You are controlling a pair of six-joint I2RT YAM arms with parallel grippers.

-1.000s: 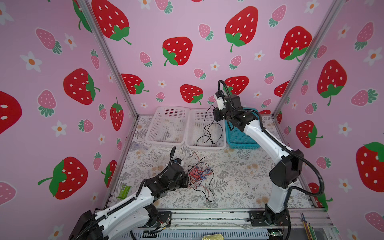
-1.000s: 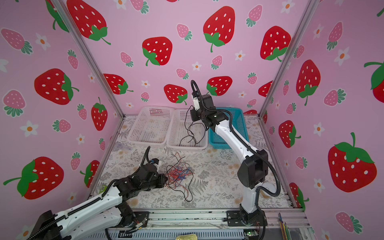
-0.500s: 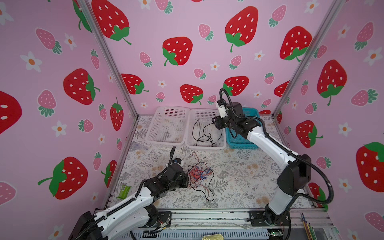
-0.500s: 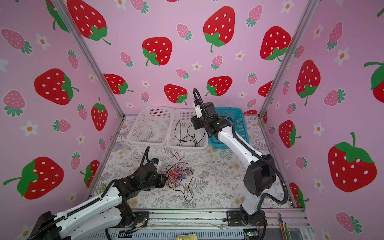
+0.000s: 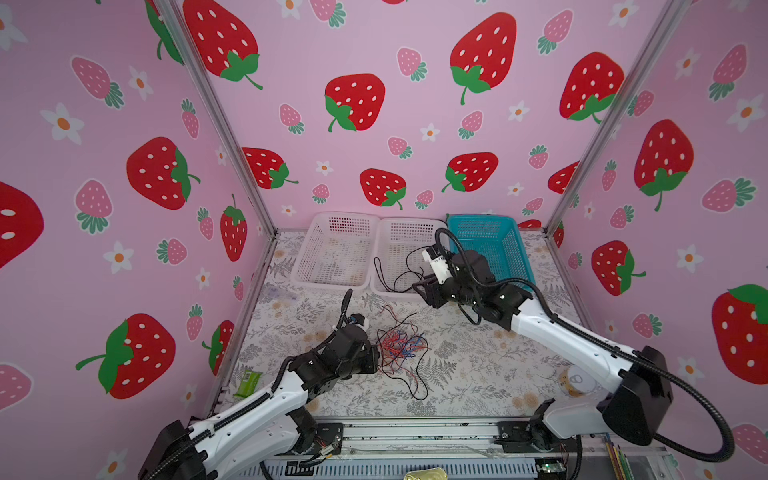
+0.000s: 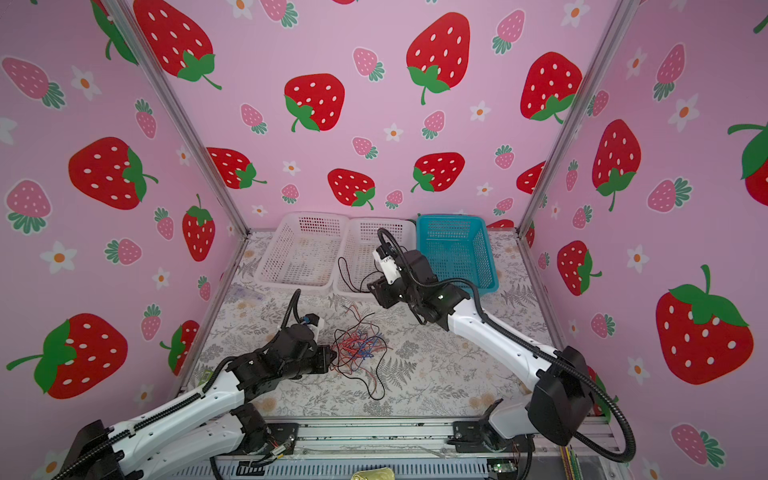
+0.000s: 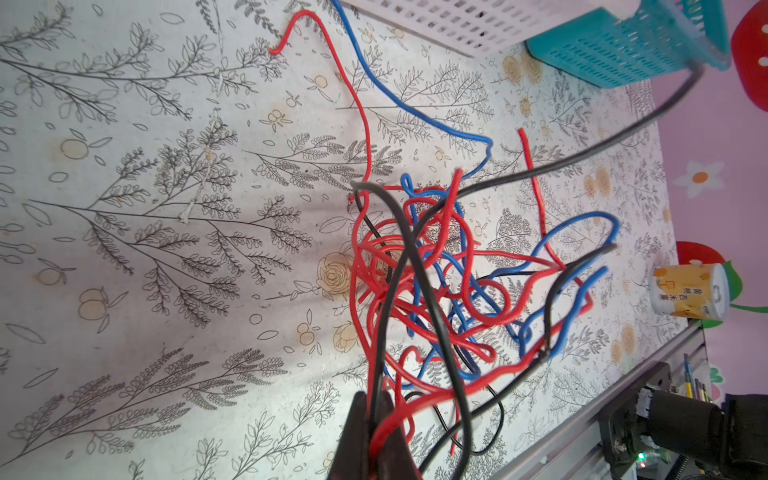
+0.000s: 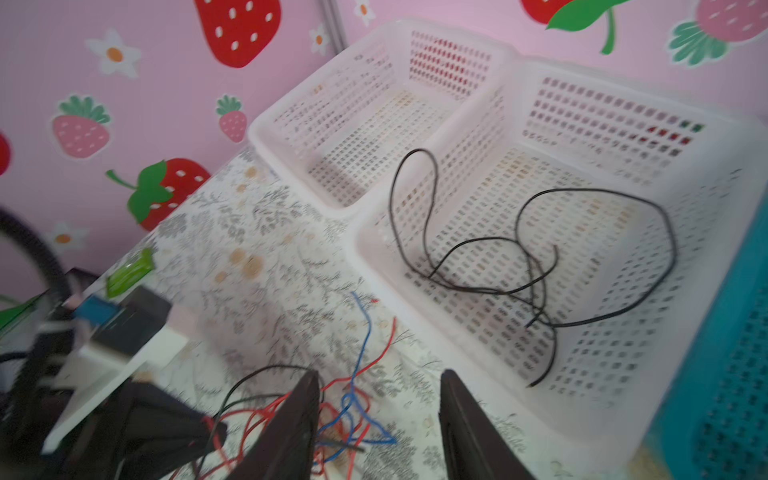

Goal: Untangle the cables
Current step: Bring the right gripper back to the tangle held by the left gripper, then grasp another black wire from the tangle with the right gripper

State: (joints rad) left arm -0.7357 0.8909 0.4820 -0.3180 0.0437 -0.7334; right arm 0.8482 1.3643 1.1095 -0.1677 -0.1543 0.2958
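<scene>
1. Pink strawberry-print walls [image 5: 374, 124] are enclosing a floral-patterned tabletop [image 5: 478, 374].
2. A white perforated plastic basket [image 5: 411, 221], the middle of three along the tabletop's far edge, is holding loose black wires [image 8: 519, 249]. These are probably strands already freed and sorted there.
3. The cables [image 5: 399, 349], a knot of thin red, blue and black wires, are lying around the tabletop's middle.
4. The right gripper [image 5: 422, 286] is hovering by that basket's near rim. Only the right wrist view is showing its jaws standing apart with nothing between them.
5. The left gripper [image 7: 370, 395] is pinching black and red strands at the knot's edge, seemingly anchoring it for pulling. The gripper body is hiding this pinch in both top views.
</scene>
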